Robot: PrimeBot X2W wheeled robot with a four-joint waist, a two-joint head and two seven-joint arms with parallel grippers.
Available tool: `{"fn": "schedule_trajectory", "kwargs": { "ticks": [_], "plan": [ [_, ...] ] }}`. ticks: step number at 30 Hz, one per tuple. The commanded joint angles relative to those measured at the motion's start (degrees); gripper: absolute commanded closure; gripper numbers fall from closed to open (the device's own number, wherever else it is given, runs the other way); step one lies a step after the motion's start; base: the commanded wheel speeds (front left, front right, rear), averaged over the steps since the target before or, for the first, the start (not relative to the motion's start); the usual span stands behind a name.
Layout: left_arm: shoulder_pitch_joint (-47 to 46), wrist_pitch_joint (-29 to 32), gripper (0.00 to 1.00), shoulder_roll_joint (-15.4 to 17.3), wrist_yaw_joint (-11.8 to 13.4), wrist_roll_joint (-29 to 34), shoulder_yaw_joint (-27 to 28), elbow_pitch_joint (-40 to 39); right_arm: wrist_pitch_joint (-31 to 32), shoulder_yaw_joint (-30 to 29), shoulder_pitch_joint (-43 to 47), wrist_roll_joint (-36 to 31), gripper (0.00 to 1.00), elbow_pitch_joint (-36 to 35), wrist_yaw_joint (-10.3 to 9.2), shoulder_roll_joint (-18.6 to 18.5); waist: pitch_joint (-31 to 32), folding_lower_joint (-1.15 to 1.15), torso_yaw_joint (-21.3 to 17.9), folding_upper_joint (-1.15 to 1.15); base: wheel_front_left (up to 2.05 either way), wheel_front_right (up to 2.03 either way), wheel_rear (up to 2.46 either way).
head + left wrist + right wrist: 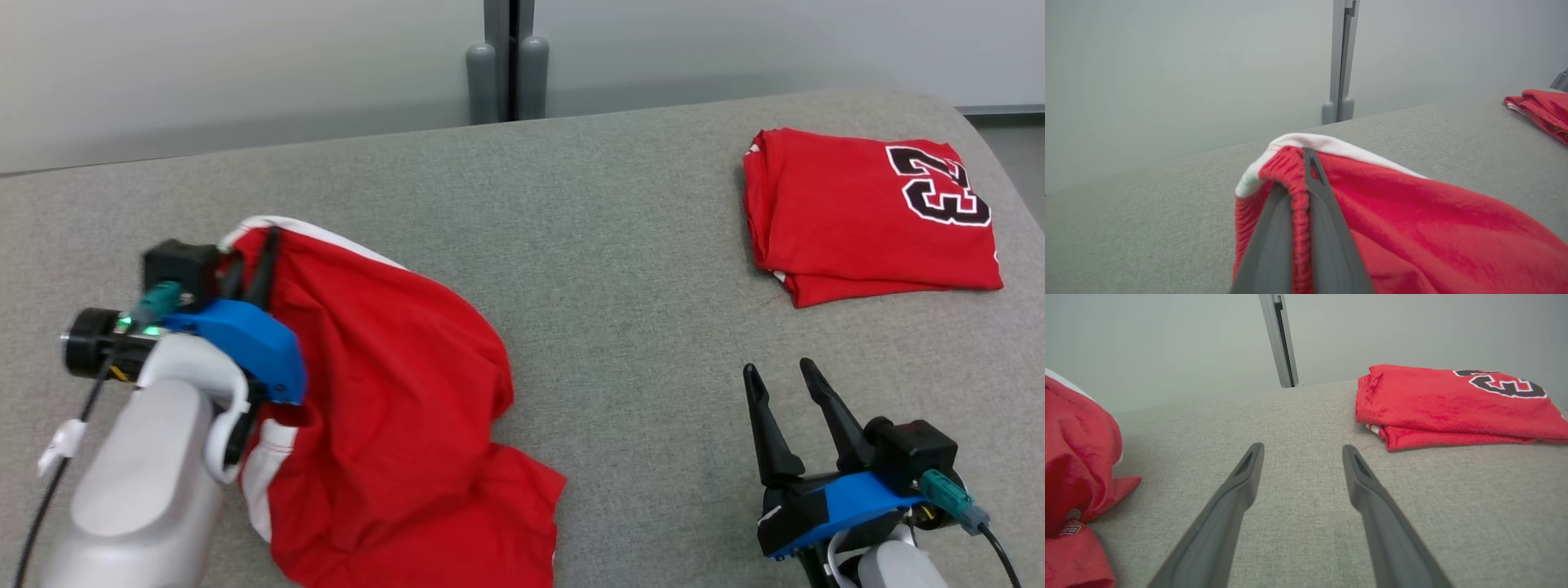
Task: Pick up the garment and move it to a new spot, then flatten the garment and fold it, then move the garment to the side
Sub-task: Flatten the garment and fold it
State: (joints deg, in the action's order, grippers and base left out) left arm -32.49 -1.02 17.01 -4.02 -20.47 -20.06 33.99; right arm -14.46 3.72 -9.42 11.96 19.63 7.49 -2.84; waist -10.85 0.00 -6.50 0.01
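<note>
Left wrist view: left gripper (1296, 175) jaws clamp garment (1412, 228) waistband; right gripper (777, 365) jaws apart.

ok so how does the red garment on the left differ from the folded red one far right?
The left garment is crumpled; the right garment is folded flat. The left pincer is shut on the left garment's elastic edge; the right garment lies untouched, apart from the open right pincer. The right garment shows a black number; the left garment shows white trim. Shared: both red, both on the grey surface.
</note>
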Motion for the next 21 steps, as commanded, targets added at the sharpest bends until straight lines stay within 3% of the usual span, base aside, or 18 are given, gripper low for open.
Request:
{"fn": "schedule_trajectory", "kwargs": {
  "ticks": [1, 8, 9, 10, 11, 17, 21],
  "plan": [
    [-1.4, -1.6, 1.0, 0.6, 0.5, -0.4, 1.0, 0.9, -0.3, -0.1, -0.8, -0.5, 0.0, 0.1, 0.01, -0.1, -0.1, 0.0, -0.2, -0.01, 0.0, 0.0, 0.0],
    [-3.3, -9.1, 1.0, 2.0, 3.1, -1.7, 5.2, 7.0, -0.4, -0.2, -1.4, -0.3, 0.0, 0.3, 0.01, -0.1, -1.0, 0.0, -0.9, -0.01, 0.0, 0.0, 0.0],
    [-3.0, -9.1, 0.93, 1.7, 3.0, -2.1, 5.3, 8.2, -0.5, 0.0, -1.3, -0.2, 0.0, 0.5, 0.01, -0.1, -1.1, 0.0, -0.9, -0.01, 0.0, 0.0, 0.0],
    [-2.7, -9.1, 0.54, 1.4, 2.6, -2.3, 5.1, 9.0, -0.5, 0.2, -1.3, 0.0, 0.0, 0.6, 0.01, -0.1, -1.1, 0.0, -0.9, -0.01, 0.0, 0.0, 0.0],
    [-2.7, -9.7, 0.0, 1.6, 2.7, -1.9, 4.8, 9.7, -0.5, 0.4, -1.3, 0.1, 0.0, 0.7, 0.01, -0.1, -1.2, 0.0, -0.8, -0.01, 0.0, 0.0, 0.0],
    [-0.6, -12.9, 0.0, 0.1, 1.6, -1.5, 3.5, 11.8, -0.6, 0.4, -0.5, 0.2, 0.0, 1.6, 0.01, -0.1, 0.3, 0.0, 0.3, -0.01, 0.0, 0.0, 0.0],
    [3.0, -13.8, 0.0, -0.3, 2.1, -0.8, 3.2, 9.9, -0.7, -0.1, 0.3, -0.1, 0.0, 2.0, 0.01, -0.1, 1.9, 0.0, 1.7, -0.01, 0.0, 0.0, 0.0]
  ]
}}
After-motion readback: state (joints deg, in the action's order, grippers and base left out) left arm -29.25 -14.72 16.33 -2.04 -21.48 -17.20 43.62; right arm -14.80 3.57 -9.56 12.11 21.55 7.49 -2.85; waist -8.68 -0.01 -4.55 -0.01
